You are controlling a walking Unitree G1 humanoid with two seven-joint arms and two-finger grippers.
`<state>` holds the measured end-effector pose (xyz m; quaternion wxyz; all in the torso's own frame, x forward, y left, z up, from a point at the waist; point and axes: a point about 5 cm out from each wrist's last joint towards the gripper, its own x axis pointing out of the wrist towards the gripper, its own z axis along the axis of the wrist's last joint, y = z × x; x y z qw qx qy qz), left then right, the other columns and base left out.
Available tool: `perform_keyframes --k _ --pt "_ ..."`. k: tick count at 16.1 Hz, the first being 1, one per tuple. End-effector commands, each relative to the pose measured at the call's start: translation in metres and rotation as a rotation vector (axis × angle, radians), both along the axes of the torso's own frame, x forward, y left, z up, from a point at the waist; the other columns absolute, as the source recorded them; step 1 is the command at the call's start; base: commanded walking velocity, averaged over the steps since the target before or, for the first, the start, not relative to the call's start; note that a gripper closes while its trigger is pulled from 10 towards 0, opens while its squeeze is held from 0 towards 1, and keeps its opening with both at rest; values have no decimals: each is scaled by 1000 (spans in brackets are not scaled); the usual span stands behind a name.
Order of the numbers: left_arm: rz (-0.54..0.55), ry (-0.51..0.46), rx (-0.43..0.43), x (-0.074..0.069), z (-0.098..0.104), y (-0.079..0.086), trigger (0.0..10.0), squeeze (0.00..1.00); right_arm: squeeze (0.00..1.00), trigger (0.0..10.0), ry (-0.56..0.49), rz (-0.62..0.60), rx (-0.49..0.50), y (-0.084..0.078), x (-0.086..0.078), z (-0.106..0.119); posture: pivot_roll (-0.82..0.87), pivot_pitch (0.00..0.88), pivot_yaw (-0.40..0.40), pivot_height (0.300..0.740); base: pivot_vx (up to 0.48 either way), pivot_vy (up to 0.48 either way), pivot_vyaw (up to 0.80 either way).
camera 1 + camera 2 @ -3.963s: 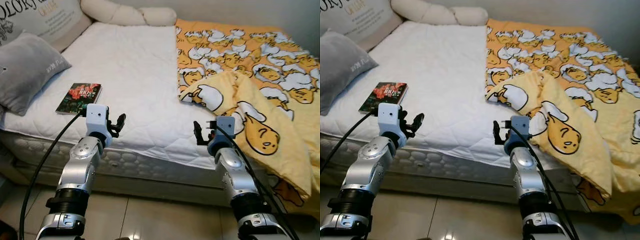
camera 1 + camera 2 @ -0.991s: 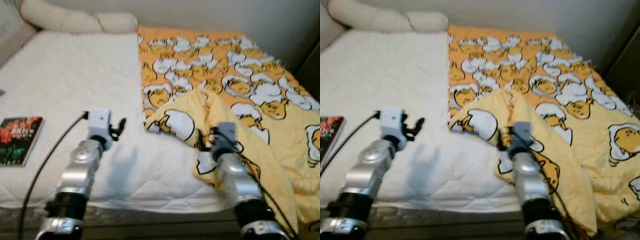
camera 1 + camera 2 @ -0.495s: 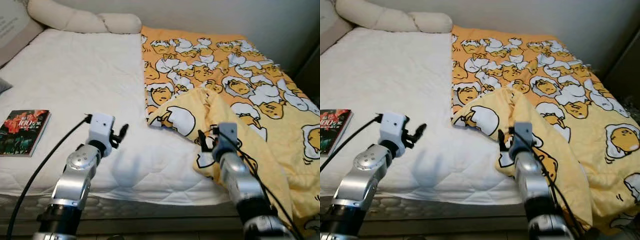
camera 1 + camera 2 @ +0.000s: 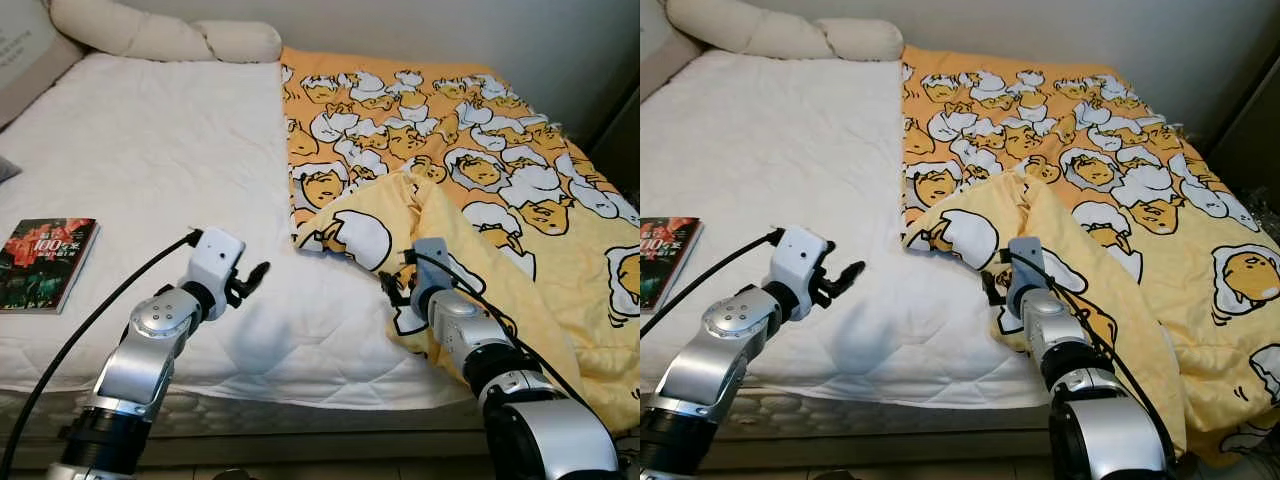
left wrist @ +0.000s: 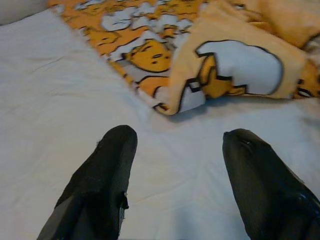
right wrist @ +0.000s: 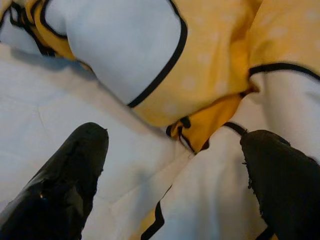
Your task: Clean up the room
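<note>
Head cams look forward and down from the foot side of the bed (image 4: 150, 160), both arms poking in from below. Each wrist cam sits way closer, staring along its own black fingers (image 5: 102, 170) at the mattress. All four share the folded yellow blanket (image 4: 1040, 225) edge.

Book (image 4: 48, 263) left on bed (image 4: 170, 140), blanket (image 4: 470, 170) right.

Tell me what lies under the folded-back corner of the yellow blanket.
Under the folded-back blanket, more of the same blanket shows on the right; the white mattress shows beside its left edge. What lies beneath the fold itself is covered. The right gripper hangs open at its edge.
</note>
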<state>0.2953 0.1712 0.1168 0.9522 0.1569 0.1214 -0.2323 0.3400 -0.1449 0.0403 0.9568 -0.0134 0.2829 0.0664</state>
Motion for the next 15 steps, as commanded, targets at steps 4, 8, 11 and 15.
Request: perform_keyframes --k 4,8,11,15 --pt "-130 69 45 -23 1 1 10000 0 0 10000 98 -28 -13 -7 -7 -12 109 0 -83 740 0 0 0" --pt "-201 121 62 -51 9 9 10000 0 0 10000 146 -44 -20 -8 -15 -22 165 37 -77 740 0 0 0" --pt "-247 146 67 -63 15 5 10000 0 0 7765 168 -61 -42 -11 -20 -28 192 83 -78 740 0 0 0" --pt "-280 184 108 -79 27 9 10000 0 0 2314 188 -68 -59 -9 -24 -33 245 163 -71 740 0 0 0"
